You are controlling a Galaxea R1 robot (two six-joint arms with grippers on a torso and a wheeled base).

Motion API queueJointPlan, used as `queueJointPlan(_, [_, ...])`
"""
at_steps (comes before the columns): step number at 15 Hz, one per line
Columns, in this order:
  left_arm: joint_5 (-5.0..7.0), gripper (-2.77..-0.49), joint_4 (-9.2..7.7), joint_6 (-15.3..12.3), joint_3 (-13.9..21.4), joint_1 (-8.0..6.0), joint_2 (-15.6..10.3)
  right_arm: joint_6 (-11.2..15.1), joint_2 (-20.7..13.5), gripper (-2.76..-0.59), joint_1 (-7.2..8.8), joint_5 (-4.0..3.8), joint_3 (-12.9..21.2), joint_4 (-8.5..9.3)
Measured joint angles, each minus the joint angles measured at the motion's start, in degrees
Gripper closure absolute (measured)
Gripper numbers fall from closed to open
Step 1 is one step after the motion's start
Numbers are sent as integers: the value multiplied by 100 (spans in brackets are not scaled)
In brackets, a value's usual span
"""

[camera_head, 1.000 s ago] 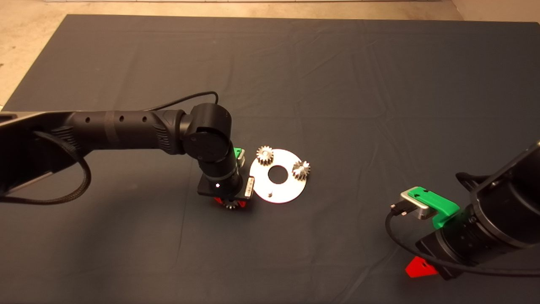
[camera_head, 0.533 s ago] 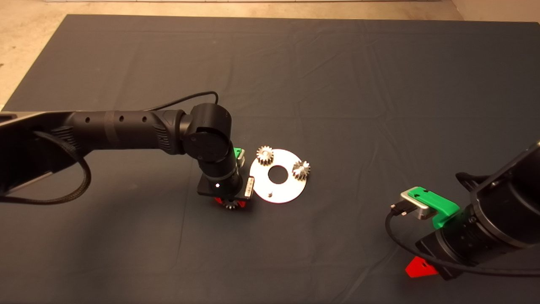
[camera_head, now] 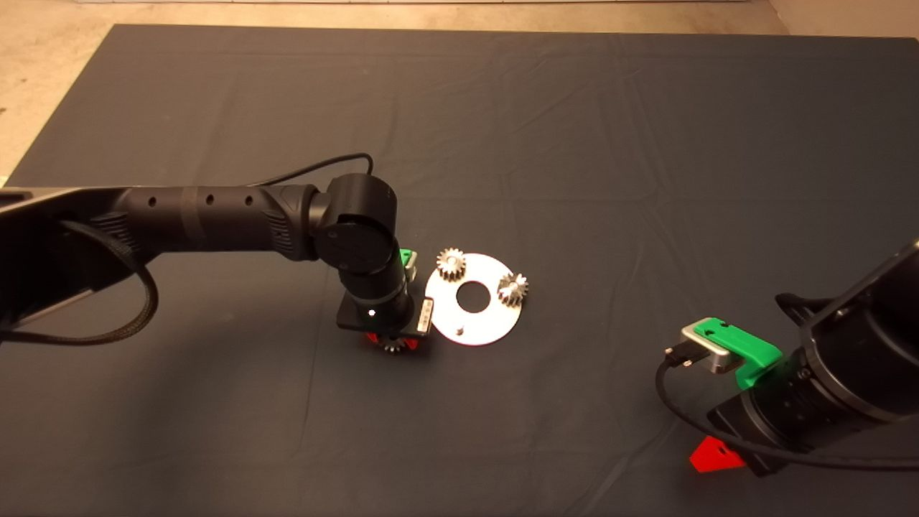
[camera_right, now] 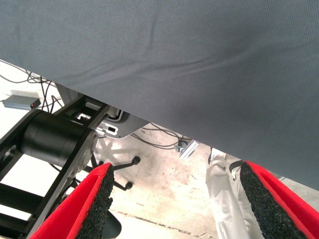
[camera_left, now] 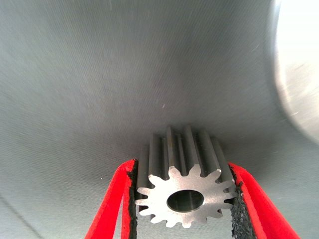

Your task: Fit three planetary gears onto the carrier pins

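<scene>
The shiny carrier disc (camera_head: 488,316) lies mid-mat. Two planetary gears sit on its pins, one (camera_head: 451,263) at the far left rim and one (camera_head: 513,288) at the right rim. A third carrier pin (camera_head: 459,331) stands bare at the near rim. My left gripper (camera_head: 392,345) hangs just left of the disc's near edge, shut on a third gear (camera_left: 184,185), with the red fingers (camera_left: 115,199) pressing its toothed sides. The disc's edge (camera_left: 299,59) glints beside it. My right gripper (camera_head: 712,455) waits open at the lower right, its pads (camera_right: 102,199) wide apart with nothing between them.
The dark mat (camera_head: 574,143) spreads wide on all sides of the disc. In the right wrist view the mat's edge (camera_right: 149,99) gives way to floor, a black machine frame (camera_right: 50,139) and a person's leg (camera_right: 222,194) in light trousers.
The left arm has shifted only very slightly, still holding the gear. The disc, the two seated gears and the right arm have not moved.
</scene>
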Motion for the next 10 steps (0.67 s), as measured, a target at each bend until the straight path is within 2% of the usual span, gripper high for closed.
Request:
queueJointPlan(5, [22,-91,5,-174,-15,-470,354,0,2,-187,0,-2,-1,5])
queueJointPlan(6, [6,-91,2,-217,-15,-528,411,0,3,-187,0,-2,-1,5])
queueJointPlan(10, [30,-91,0,-483,80,-577,494,0,5,-187,0,0,-1,7])
